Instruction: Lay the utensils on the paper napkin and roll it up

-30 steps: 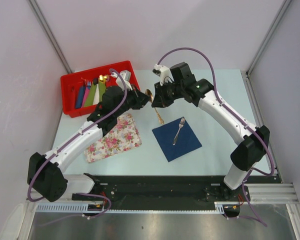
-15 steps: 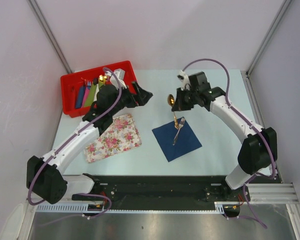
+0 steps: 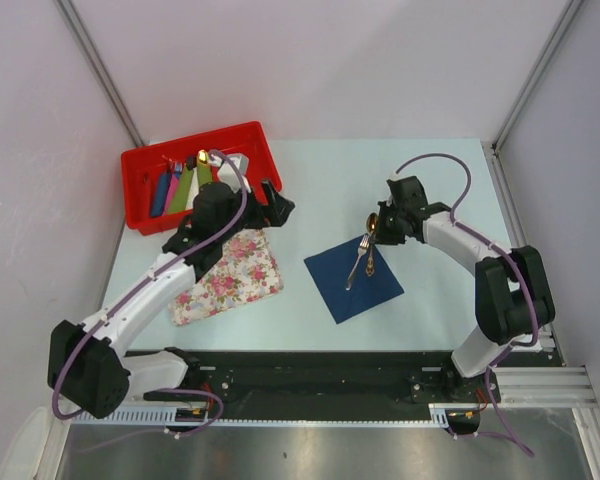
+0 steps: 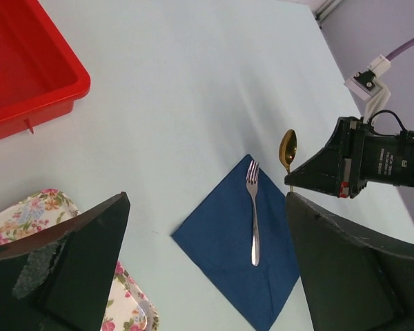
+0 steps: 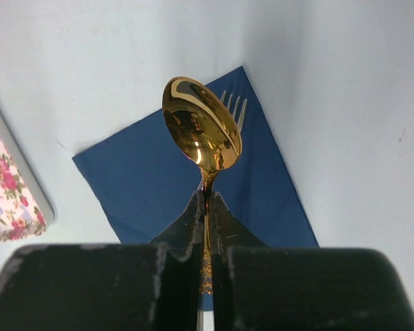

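Note:
The navy paper napkin (image 3: 345, 290) lies flat on the table like a diamond, with the silver fork (image 3: 357, 262) along its middle. My right gripper (image 3: 381, 231) is shut on the handle of the gold spoon (image 3: 371, 247), holding it just above the napkin's right side, beside the fork. In the right wrist view the spoon (image 5: 201, 127) sticks up from the shut gripper (image 5: 207, 196), over the napkin (image 5: 138, 179) and the fork tines (image 5: 231, 103). My left gripper (image 3: 278, 207) stands open and holds nothing, to the left near the red bin. Its view shows the fork (image 4: 253, 214) and spoon (image 4: 288, 148).
A red bin (image 3: 195, 140) with several coloured rolls (image 3: 180, 185) stands at the back left. A pink-flowered tray (image 3: 230, 275) lies left of the napkin, under the left arm. In the left wrist view the bin's corner (image 4: 48, 89) and the tray (image 4: 27, 214) show.
The left gripper opened, let go of the spoon and drew back to the left. The right gripper carried the spoon right and down, over the napkin next to the fork.

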